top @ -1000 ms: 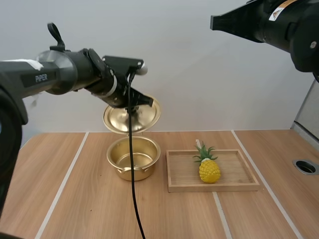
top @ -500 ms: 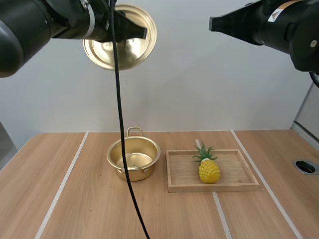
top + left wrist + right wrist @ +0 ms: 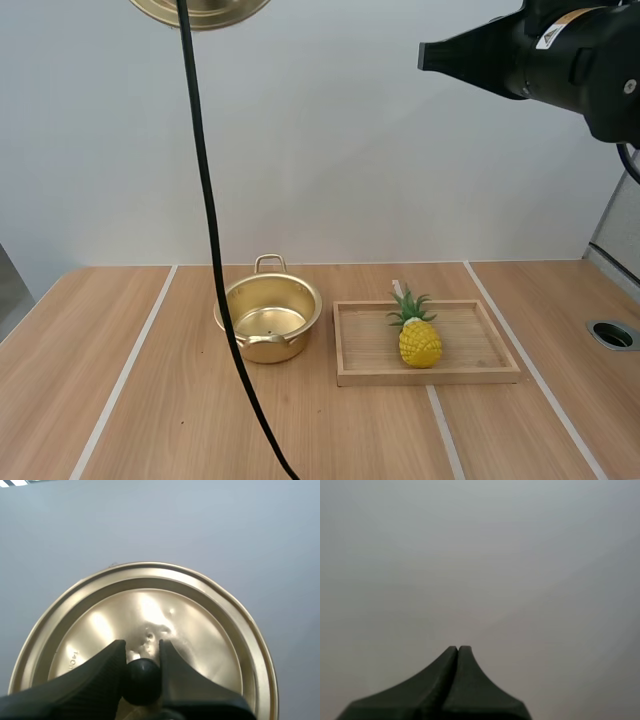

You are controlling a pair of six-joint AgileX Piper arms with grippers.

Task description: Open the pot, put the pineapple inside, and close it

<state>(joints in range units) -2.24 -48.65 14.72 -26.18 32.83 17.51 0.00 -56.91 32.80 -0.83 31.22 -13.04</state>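
pot [image 3: 267,319] left of tray [image 3: 480,374], pineapple [image 3: 419,334] on tray

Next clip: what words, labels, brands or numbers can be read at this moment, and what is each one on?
No text is legible.
Sticker on the right arm: orange and white, too small to read.
Small stamped mark on the lid: too blurred to read.
Pot, pineapple, wooden tray: no markings visible.
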